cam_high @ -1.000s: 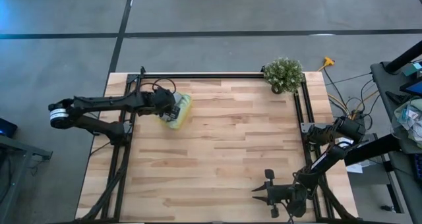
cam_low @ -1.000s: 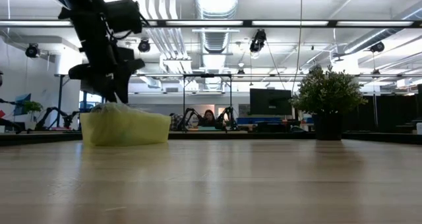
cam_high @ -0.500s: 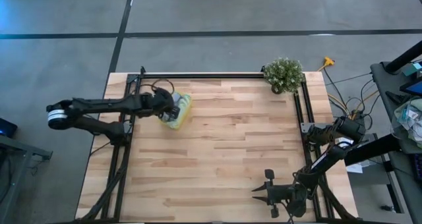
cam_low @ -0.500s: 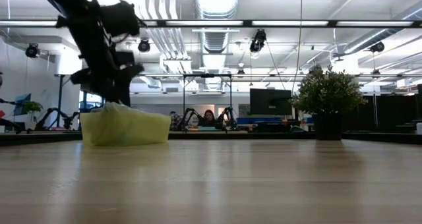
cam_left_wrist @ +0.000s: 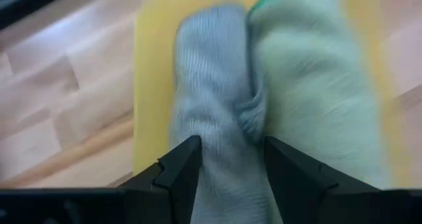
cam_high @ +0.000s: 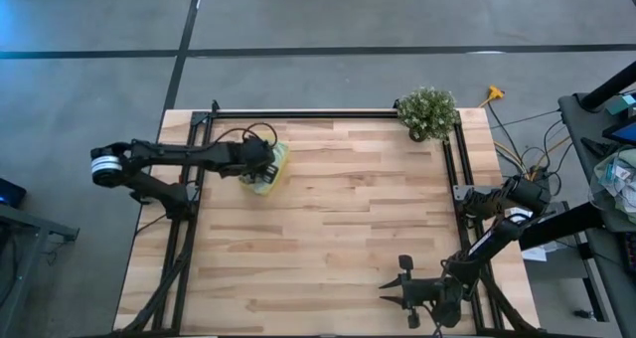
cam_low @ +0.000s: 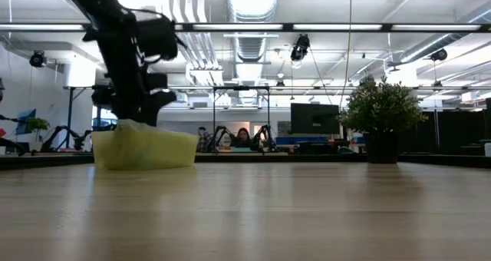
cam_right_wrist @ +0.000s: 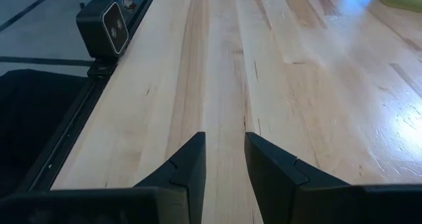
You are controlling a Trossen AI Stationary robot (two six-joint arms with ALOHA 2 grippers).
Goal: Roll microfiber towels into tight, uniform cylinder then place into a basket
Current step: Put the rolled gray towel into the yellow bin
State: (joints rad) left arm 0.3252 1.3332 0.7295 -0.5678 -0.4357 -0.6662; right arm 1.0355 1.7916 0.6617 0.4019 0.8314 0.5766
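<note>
While the high view shows only a yellow basket (cam_high: 270,169) near the tabletop's (cam_high: 328,229) far left corner with the left gripper (cam_high: 260,168) over it, the left wrist view reveals what lies inside: 2 rolled microfiber towels side by side and touching, a grey-blue towel (cam_left_wrist: 211,112) and a light green towel (cam_left_wrist: 310,92). That view also shows the left gripper's 2 dark fingers (cam_left_wrist: 178,174) spread, with the grey-blue roll passing between them; whether the pads press on it I cannot tell. From the low view, the translucent basket (cam_low: 144,150) sits flat on the wood with the left arm coming down into it from above, and a potted plant (cam_low: 381,123) stands at the far right. A person sits at a desk in the room behind. At the near right edge of the tabletop, the right gripper (cam_high: 402,288) waits, its fingers (cam_right_wrist: 184,168) a little apart over bare wood, holding nothing.
</note>
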